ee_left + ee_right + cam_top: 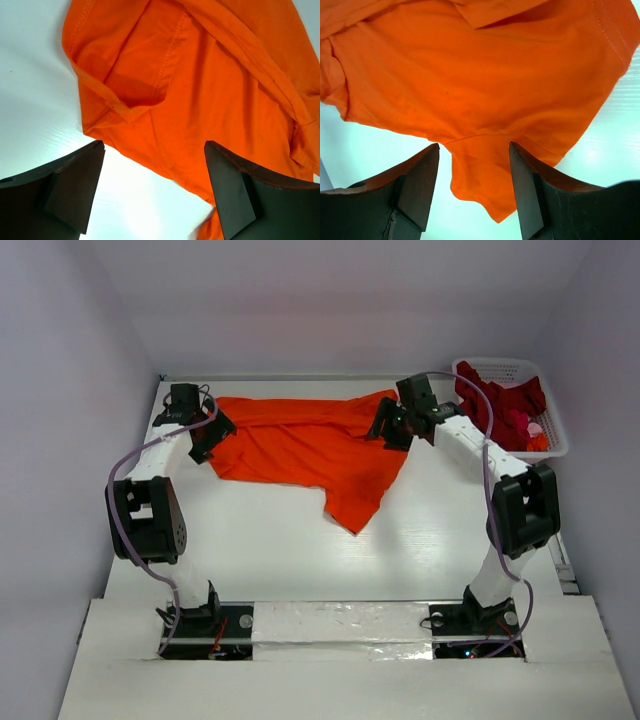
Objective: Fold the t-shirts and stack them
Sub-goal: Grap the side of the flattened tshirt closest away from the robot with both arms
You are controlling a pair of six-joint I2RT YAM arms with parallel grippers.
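Observation:
A bright orange t-shirt (310, 445) lies spread and rumpled across the far half of the white table, one corner trailing toward the near side. My left gripper (208, 432) is open at the shirt's left edge; in the left wrist view (154, 167) a folded hem of the orange t-shirt (165, 85) lies just ahead of the jaws. My right gripper (388, 426) is open at the shirt's right edge; in the right wrist view (474, 170) a flap of the orange t-shirt (485, 170) lies between its fingers. Dark red t-shirts (500, 402) are bundled in the basket.
A white plastic lattice basket (556, 436) stands at the far right, holding the red shirts plus something pink and orange. The table's (280, 550) walls close in on the left, back and right.

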